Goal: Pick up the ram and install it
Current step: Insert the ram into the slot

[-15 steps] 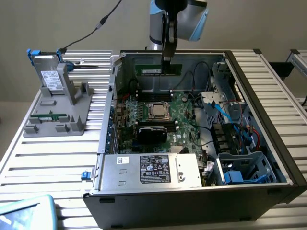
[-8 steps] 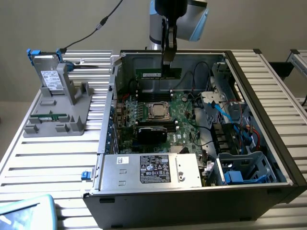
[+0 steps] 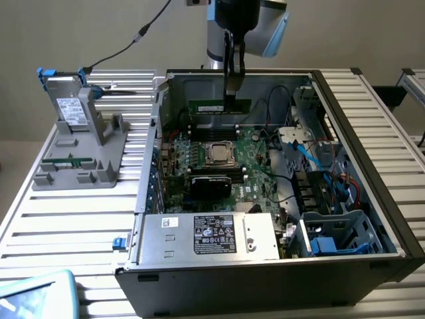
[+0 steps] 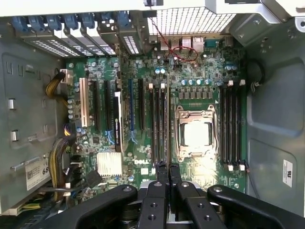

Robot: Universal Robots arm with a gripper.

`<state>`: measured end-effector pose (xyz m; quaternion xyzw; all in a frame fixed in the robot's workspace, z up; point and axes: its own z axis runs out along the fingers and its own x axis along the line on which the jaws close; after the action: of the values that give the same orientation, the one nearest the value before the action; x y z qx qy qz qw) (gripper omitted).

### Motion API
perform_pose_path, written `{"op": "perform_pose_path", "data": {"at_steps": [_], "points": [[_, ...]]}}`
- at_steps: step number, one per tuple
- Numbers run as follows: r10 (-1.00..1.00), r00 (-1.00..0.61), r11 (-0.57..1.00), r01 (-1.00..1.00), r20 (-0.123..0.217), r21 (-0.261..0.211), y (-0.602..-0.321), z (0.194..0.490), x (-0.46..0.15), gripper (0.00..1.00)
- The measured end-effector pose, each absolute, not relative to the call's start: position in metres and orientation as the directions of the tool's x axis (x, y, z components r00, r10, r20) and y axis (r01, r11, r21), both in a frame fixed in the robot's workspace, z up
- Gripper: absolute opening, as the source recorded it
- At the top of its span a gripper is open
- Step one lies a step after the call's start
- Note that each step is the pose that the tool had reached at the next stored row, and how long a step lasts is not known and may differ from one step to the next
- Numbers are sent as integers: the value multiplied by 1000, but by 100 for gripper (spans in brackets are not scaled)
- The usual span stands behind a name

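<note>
While the gripper (image 3: 231,96) pinches the ram (image 3: 209,106) by its top edge, fingers closed narrowly on it above the motherboard (image 3: 255,153) inside the open case (image 3: 265,292), the install step looks in hand, likely calling for squaring the ram over a memory slot (image 4: 159,124).

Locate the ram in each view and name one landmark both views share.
Exterior view: the ram hangs level from the claw, above the motherboard's far end.
Wrist view: at the claw, edge-on, too thin to make out surely.
Shared landmark: the CPU socket.
</note>
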<state>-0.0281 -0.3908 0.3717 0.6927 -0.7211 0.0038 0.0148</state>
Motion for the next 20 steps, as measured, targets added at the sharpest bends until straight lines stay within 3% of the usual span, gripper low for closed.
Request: {"op": "perform_pose_path", "data": {"at_steps": [20], "points": [[-999, -40, 40, -999, 27, 15, -391, 340, -27, 13]]}}
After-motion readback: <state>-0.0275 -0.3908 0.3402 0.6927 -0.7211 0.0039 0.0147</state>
